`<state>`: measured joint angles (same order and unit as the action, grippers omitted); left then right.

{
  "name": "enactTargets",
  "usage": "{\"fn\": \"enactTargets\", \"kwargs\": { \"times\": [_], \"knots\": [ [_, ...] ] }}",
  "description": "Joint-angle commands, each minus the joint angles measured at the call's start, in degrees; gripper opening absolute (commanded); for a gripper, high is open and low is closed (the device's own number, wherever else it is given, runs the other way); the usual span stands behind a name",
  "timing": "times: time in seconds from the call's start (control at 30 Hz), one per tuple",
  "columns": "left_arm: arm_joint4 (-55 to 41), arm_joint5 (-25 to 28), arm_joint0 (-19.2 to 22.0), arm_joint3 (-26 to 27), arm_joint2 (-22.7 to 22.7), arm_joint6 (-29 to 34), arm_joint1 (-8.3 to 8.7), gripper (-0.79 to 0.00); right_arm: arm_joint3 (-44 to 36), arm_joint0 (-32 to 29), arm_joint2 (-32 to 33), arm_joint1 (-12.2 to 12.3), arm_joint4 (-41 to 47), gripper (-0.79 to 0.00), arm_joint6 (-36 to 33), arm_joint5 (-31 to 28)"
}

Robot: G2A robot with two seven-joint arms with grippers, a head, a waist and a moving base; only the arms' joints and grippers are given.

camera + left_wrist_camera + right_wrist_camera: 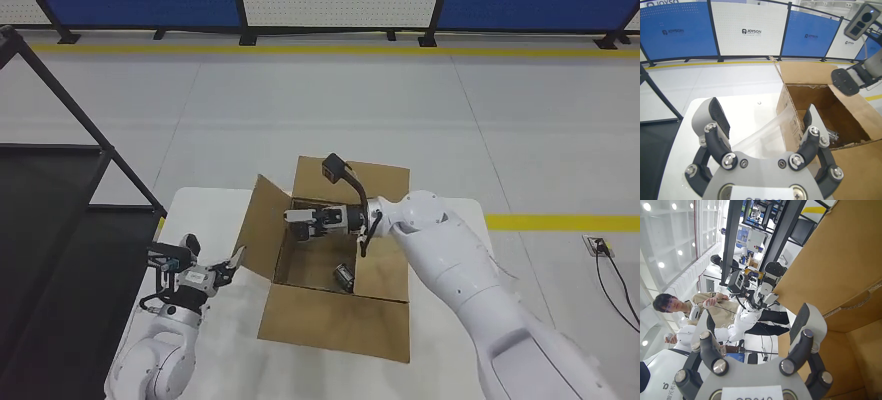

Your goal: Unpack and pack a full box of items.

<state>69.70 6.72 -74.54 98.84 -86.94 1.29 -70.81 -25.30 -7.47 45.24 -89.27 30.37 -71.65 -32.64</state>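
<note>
From the top view I have the box (pixel 335 325) open in the middle of the table (pixel 215 205), flaps folded outward. A small dark item (pixel 345 277) lies on its floor near the front wall.

My right hand (pixel 294 222) hangs over the box's opening on its left side, fingers apart and holding nothing. Its own wrist view confirms the gap (pixel 755 311) and shows one finger close beside a cardboard wall (pixel 829 266); I cannot tell whether they touch.

My left hand (pixel 214 252) sits over the table just outside the box's left flap, also spread and empty. Its wrist view adds what the top view hides. The flap's corrugated edge (pixel 791 106) runs up between the spread fingers (pixel 762 103), and a clear plastic film (pixel 761 136) drapes from the box's side down toward the table (pixel 738 102). The same view shows something silvery (pixel 831 134) on the box floor; I cannot tell whether it is the dark item. One dark pad (pixel 845 81) of the right hand hangs above the far side.
</note>
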Motion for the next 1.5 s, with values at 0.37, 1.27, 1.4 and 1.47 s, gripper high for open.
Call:
{"fn": "enactTargets", "kwargs": {
  "times": [0.37,1.27,1.4,1.47],
  "knots": [
    [0.7,-2.9,3.1,-8.8,0.6,0.3,-0.27,0.0,-4.8,-3.7,4.6,6.4,0.6,0.0,2.3,-2.3],
    [4.4,-2.4,3.1,-4.0,-1.8,-0.8,0.3,0.0,-15.6,-10.6,8.3,14.2,3.6,0.0,2.3,-2.3],
    [5.9,-2.9,3.0,1.6,-2.2,-1.7,0.37,0.0,-16.2,-10.9,7.9,14.8,3.1,0.0,2.5,-2.5],
    [6.2,-3.0,3.0,4.6,-2.3,-2.0,0.38,0.0,-16.9,-11.2,7.7,15.3,2.2,0.0,3.0,-3.0]
  ]
}}
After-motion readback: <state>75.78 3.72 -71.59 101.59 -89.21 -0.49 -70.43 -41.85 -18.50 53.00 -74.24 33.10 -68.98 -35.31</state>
